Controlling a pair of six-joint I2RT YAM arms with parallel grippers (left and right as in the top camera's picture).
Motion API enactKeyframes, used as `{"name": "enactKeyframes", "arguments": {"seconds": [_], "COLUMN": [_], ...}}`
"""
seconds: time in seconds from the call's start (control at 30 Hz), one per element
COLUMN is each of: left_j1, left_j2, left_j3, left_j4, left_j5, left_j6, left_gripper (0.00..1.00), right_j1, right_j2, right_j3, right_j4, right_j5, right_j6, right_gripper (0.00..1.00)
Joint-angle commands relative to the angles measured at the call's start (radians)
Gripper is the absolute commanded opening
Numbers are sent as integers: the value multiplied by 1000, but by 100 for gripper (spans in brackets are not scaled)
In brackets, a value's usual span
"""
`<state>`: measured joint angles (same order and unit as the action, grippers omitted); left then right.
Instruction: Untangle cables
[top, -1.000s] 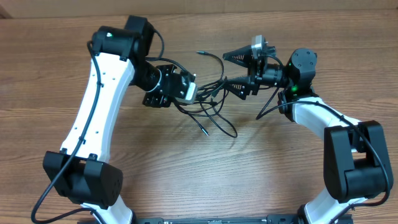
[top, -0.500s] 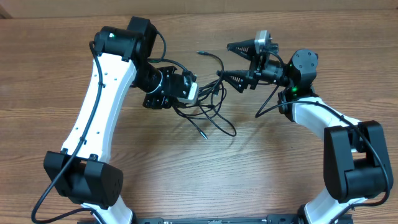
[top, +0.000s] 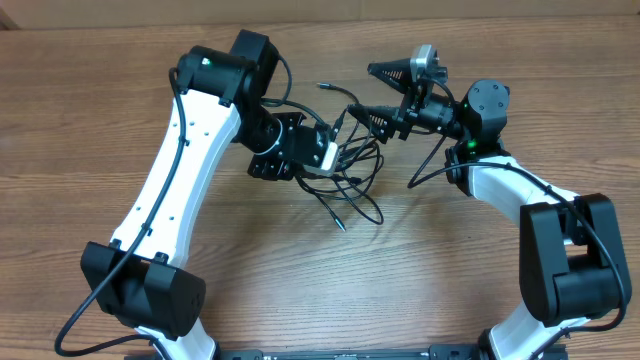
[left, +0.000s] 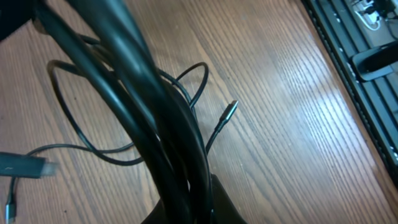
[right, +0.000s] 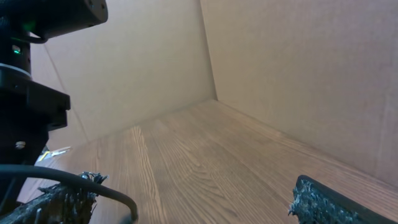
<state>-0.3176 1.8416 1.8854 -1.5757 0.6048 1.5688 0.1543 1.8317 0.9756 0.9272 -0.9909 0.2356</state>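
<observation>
Below the left hand (top: 330, 160) gripping them, the cables (left: 171, 134) lie looped.

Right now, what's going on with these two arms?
The left gripper is shut on a bunch of black cables, whose loose loops and plug ends trail onto the table. The right gripper is wide open just beside the bunch and grips nothing. The cables look tangled.
</observation>
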Motion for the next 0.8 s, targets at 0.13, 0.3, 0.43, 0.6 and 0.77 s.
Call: {"name": "enactKeyframes", "arguments": {"seconds": [0.13, 0.3, 0.43, 0.6, 0.77], "left_j1": [-3, -19, -14, 10, 30], "left_j2": [4, 4, 4, 4, 4], "left_j3": [0, 0, 0, 0, 0], "left_j4": [-2, -43, -43, -40, -34], "left_j5": [59, 41, -14, -56, -61], "left_j6": [-77, -78, -86, -92, -92], "left_gripper": [4, 4, 4, 4, 4], "right_j1": [3, -5, -30, -76, -112], "right_j2": [-23, -23, -23, -23, -23], "right_j3": [8, 8, 8, 8, 8], "right_j4": [-1, -34, -136, -265, -361], "right_j5": [52, 288, 406, 414, 394], "right_j6": [2, 2, 2, 3, 46], "right_gripper": [100, 100, 100, 100, 100]}}
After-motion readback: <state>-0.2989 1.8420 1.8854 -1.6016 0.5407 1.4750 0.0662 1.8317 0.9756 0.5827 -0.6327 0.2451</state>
